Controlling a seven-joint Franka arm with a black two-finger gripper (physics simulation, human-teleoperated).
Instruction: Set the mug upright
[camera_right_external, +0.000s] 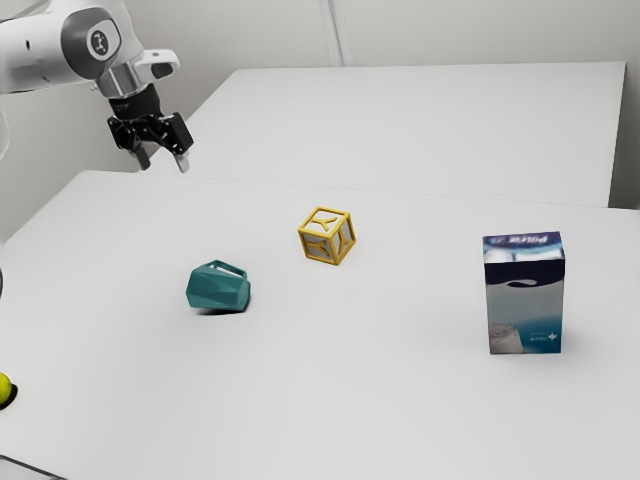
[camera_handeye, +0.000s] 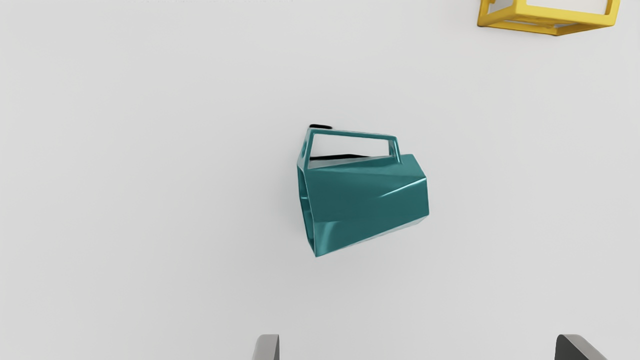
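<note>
High over the table, at the upper left of the exterior view, the gripper (camera_right_external: 163, 163) is open and holds nothing. A teal mug (camera_right_external: 219, 289) lies on its side on the table, below the gripper and apart from it. In the wrist view the mug (camera_handeye: 367, 197) shows its handle along one side and its open mouth at one end. The gripper (camera_handeye: 417, 347) has its two fingertips wide apart there, with bare table between them.
A yellow-framed cube (camera_right_external: 327, 236) stands on the white table (camera_right_external: 330, 400) near the mug. Farther toward the exterior view's right is an upright carton (camera_right_external: 525, 295). A yellow-green round object (camera_right_external: 5, 388) is at the exterior view's left edge.
</note>
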